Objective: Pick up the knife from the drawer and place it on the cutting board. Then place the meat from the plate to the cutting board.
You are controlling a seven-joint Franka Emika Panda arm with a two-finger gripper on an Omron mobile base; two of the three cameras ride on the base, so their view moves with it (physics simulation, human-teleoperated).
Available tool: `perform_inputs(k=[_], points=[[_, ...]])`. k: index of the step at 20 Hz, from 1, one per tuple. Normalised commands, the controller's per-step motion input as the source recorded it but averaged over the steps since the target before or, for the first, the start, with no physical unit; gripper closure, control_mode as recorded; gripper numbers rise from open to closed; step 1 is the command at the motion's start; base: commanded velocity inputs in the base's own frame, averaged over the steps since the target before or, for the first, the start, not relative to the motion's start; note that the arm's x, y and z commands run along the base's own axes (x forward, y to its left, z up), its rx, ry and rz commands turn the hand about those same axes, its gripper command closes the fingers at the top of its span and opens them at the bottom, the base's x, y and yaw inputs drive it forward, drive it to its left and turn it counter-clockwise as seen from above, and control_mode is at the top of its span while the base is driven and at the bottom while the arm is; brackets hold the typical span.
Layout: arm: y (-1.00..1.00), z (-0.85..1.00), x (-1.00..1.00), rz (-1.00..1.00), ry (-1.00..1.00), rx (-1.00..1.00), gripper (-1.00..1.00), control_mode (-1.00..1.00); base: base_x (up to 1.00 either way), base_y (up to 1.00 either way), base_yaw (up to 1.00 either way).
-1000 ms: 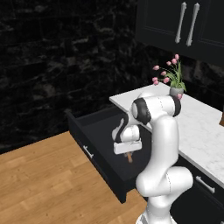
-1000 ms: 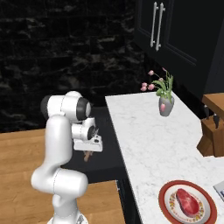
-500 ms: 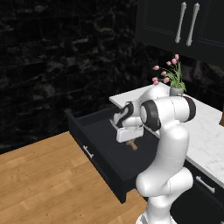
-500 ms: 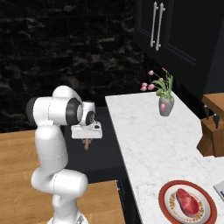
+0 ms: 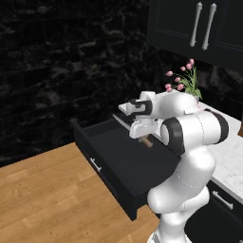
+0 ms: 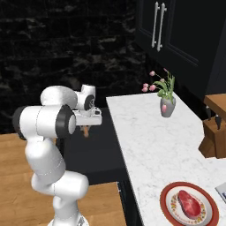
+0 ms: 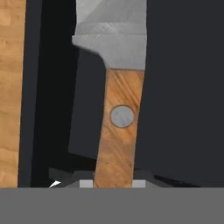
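Note:
The knife has a light brown wooden handle with a steel rivet, and its grey blade points away from the hand. My gripper is shut on the handle and holds the knife above the open black drawer, near its back. From the right side the gripper hangs just left of the counter edge. The meat lies on the red-rimmed plate at the counter's near right. The cutting board is out of view.
A white marble counter carries a vase of pink flowers and a wooden knife block. Black wall cabinets hang above. Wooden floor lies left of the drawer front with its small handle.
The hand has risen out of the drawer with the knife in its grip, and the arm has swung up and back toward the counter.

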Motion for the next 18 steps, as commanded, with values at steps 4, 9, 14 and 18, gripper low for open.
perform_inputs(k=[4, 9, 14, 18], points=[[0.00, 1.00, -0.37, 0.02, 0.00, 0.19, 1.00, -1.00, 0.00, 0.00, 0.00], [0.00, 0.87, -0.80, 0.00, -0.02, 0.05, 1.00, -1.00, 0.00, 0.00, 0.00], [-0.08, 0.38, -0.98, 0.00, 0.00, 0.03, 1.00, -1.00, 0.00, 0.00, 0.00], [-0.18, 0.14, -1.00, 0.00, -0.01, 0.08, 1.00, -1.00, 0.00, 0.00, 0.00]])
